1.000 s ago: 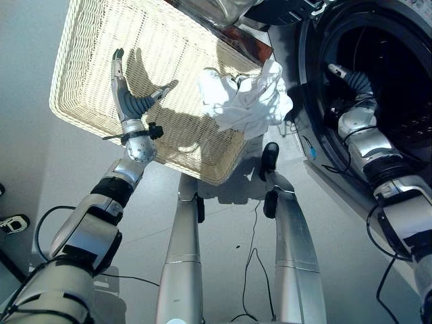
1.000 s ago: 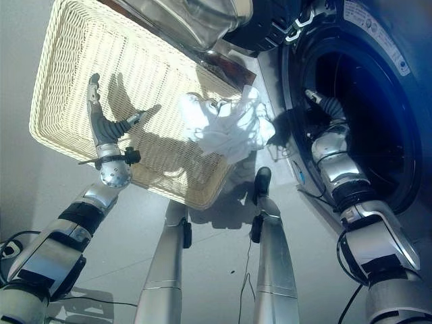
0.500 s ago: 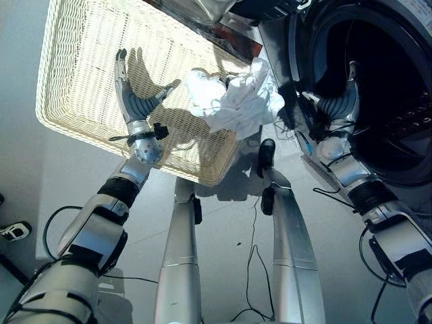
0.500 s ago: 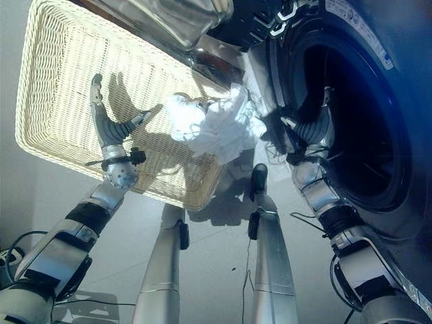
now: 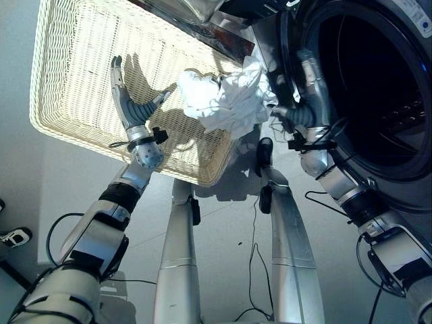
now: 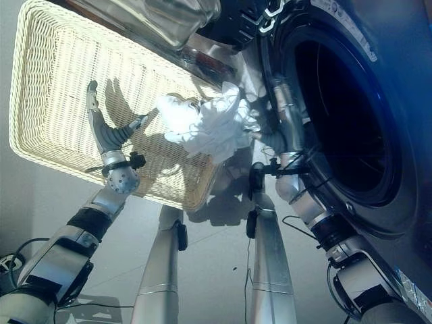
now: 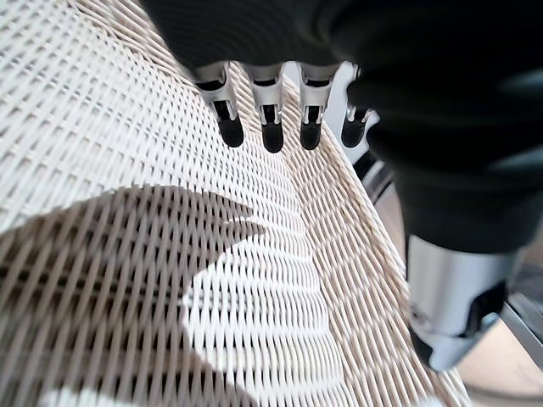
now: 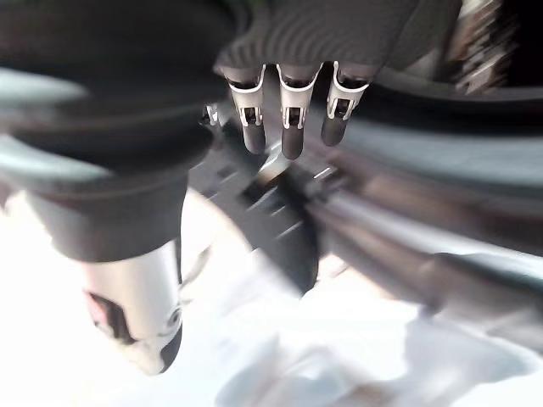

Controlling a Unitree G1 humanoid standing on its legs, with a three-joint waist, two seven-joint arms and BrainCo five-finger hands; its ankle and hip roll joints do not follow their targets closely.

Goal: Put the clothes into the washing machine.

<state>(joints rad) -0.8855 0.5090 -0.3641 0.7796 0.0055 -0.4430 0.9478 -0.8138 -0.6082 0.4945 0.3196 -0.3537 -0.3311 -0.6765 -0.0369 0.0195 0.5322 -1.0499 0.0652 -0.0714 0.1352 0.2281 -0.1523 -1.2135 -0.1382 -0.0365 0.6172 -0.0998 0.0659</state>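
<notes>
Spreading straight, your left hand (image 5: 132, 106) fingers hover apart over the wicker basket (image 5: 74, 74); your right hand (image 5: 302, 101) fingers are extended too, just beside the white clothes (image 5: 223, 98) heaped at the basket's corner by the washing machine (image 5: 378, 88) opening.

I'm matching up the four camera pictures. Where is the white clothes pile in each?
Left eye: white clothes on the basket's corner nearest the washing machine.
Right eye: same corner.
Left wrist: none; wicker basket.
Right wrist: white blur, uncertain.
Landmark: basket.
</notes>
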